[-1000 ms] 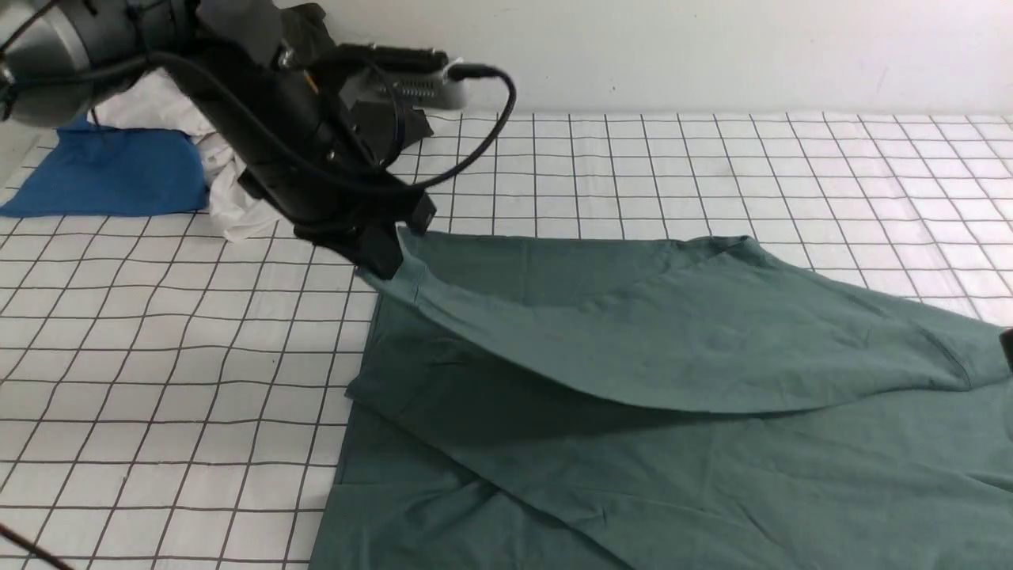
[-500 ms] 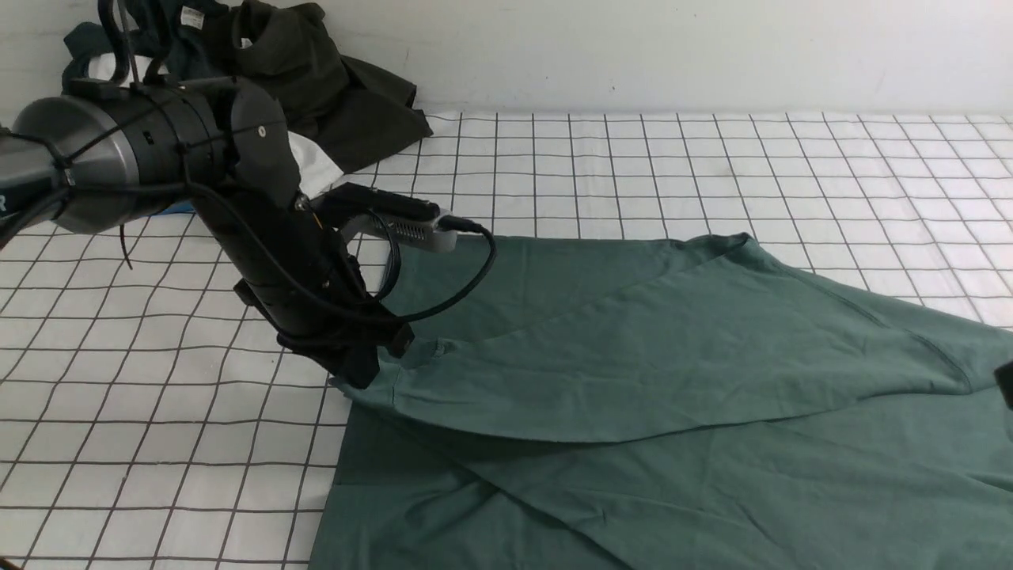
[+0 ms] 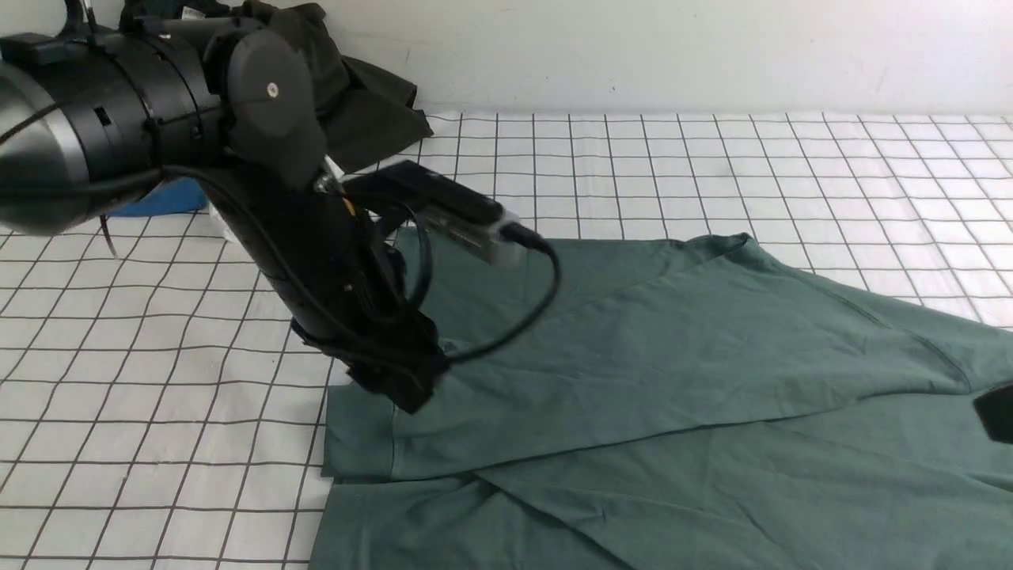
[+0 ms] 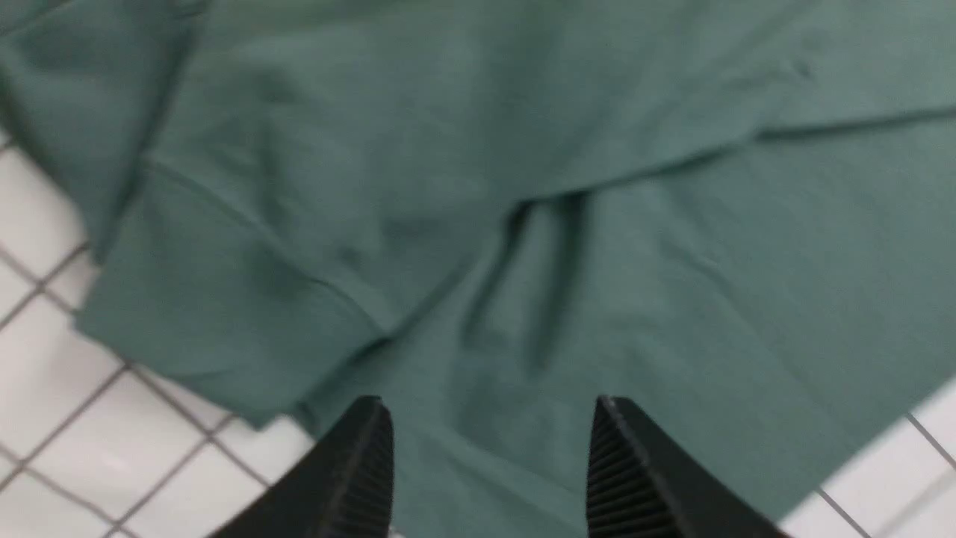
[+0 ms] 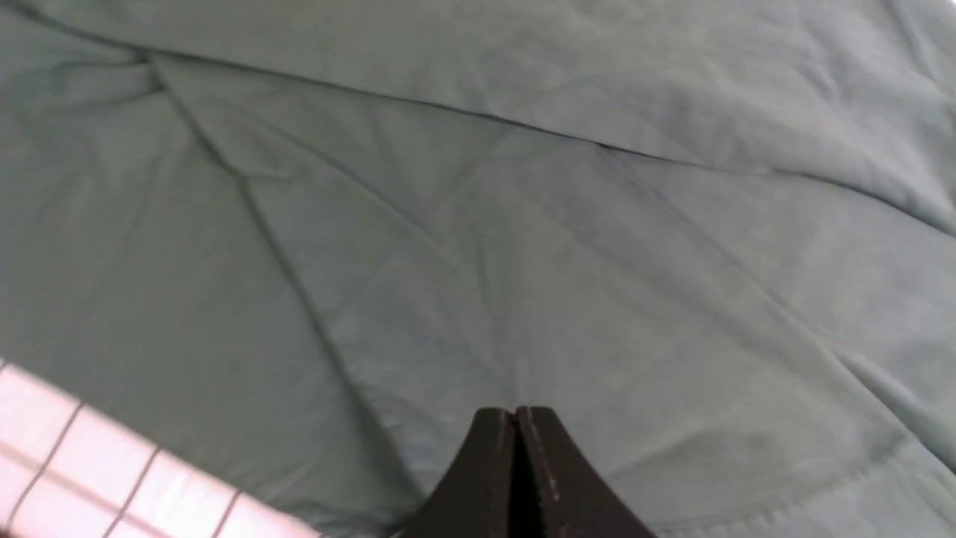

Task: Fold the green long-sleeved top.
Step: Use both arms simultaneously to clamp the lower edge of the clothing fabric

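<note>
Over the green top [image 4: 523,187], left hand [image 4: 489,407] parted, empty.

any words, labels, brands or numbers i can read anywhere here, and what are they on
No text can be read in any view.
white tag on the dark garment by the wall: too small to read.
green long-sleeved top: no print or label on the side that shows.
</note>
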You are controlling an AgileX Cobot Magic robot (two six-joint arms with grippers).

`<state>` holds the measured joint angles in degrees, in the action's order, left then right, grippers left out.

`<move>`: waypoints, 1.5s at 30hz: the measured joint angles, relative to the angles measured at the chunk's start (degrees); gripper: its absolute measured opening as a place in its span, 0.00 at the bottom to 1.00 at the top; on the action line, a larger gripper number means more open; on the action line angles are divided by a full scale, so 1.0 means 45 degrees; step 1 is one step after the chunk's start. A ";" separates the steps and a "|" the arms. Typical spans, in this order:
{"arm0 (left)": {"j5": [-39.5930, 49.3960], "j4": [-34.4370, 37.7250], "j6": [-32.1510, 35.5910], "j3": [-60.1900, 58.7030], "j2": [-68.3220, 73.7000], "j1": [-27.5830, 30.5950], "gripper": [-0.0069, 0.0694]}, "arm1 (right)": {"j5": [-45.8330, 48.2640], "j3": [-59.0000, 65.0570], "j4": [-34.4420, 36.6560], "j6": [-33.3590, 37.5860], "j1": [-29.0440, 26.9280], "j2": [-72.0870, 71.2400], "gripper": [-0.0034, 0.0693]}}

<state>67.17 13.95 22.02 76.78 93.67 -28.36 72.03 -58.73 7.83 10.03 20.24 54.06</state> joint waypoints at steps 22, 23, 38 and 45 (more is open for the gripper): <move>-0.2732 -0.2154 0.3419 -0.8630 -0.2133 -0.4279 0.44 | 0.0000 0.2076 -0.0071 0.0426 0.2712 -0.0962 0.03; -0.3142 -0.2204 0.3471 -0.8764 -0.2133 -0.4279 0.46 | 0.0000 0.2076 -0.0071 0.0426 0.2712 -0.0962 0.03; -0.5240 -0.2862 0.3542 -0.9172 -0.1202 -0.4285 0.74 | 0.0000 0.2076 -0.0115 0.0429 0.2712 -0.0962 0.03; -0.5176 -0.3314 0.3498 -0.8989 -0.0995 -0.4301 0.55 | 0.0000 0.2076 -0.0115 0.0429 0.2712 -0.0962 0.03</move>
<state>43.88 -0.96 37.76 36.33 89.19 -47.72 72.03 -49.39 7.31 11.96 32.45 49.73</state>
